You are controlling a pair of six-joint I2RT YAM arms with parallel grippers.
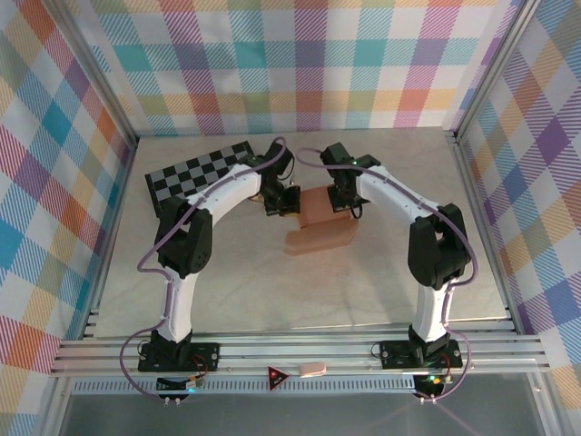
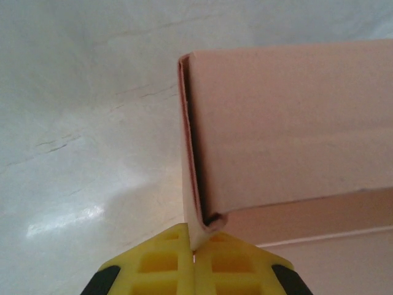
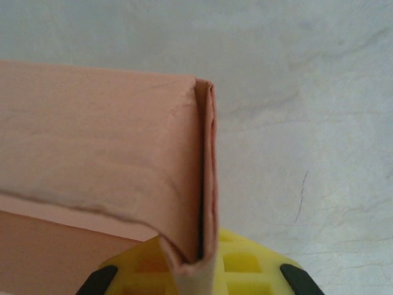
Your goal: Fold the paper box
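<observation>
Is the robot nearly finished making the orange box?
Maybe halfway. Done: the paper box has doubled-over walls standing at both ends. In hand: the left gripper and right gripper each pinch one of those walls. Left: a front panel sticks out from the box, not yet folded up.

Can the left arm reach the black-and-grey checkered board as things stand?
Probably not at once: the left gripper is shut on the salmon-orange card paper box, though the checkered board lies close by.

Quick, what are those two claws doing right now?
Left gripper: shut on the paper box, pinching a folded edge.
Right gripper: shut on the paper box too.
</observation>
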